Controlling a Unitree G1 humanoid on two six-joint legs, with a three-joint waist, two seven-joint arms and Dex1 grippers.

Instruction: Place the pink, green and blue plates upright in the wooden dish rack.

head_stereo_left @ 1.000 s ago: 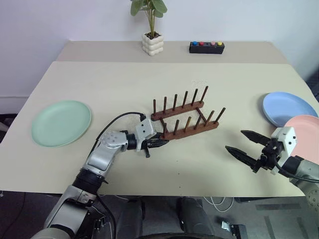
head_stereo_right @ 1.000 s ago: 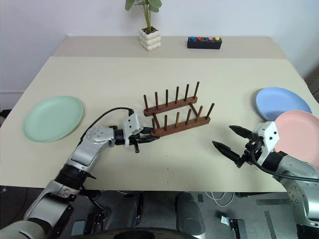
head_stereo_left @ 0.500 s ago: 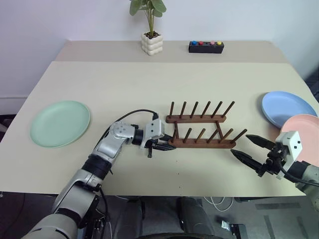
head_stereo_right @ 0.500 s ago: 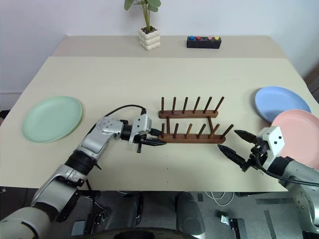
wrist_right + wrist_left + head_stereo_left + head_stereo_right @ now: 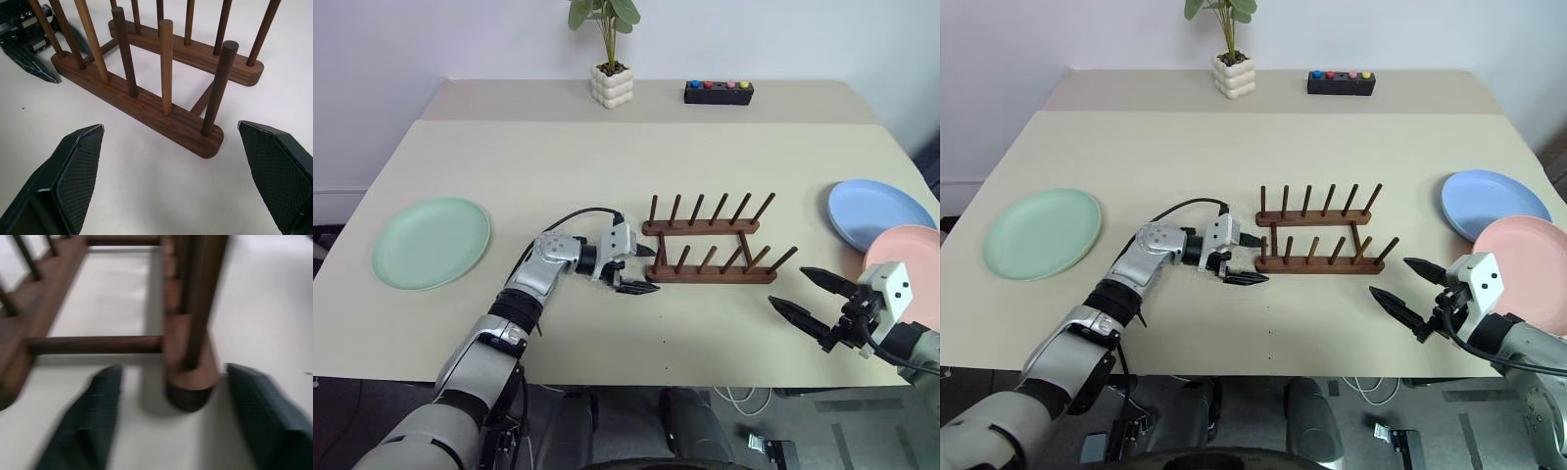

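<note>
The wooden dish rack (image 5: 710, 251) stands mid-table, its rails parallel to the front edge and its pegs bare. My left gripper (image 5: 643, 269) is open at the rack's left end. Its fingers (image 5: 93, 421) flank the end of the near rail (image 5: 188, 387), with a gap on each side. My right gripper (image 5: 790, 290) hovers open just off the rack's right end, pointing at the rack (image 5: 161, 107). The green plate (image 5: 432, 242) lies flat at the far left. The blue plate (image 5: 876, 212) lies at the far right, and the pink plate (image 5: 911, 257) lies just in front of it.
A potted plant (image 5: 610, 73) and a black box with coloured buttons (image 5: 719, 92) sit on the table's raised back section. Bare tabletop (image 5: 558, 166) stretches between the rack and the green plate.
The rack swung from slanted to parallel with the table's front edge while my left gripper was shut on its end. That gripper has now opened and let go.
</note>
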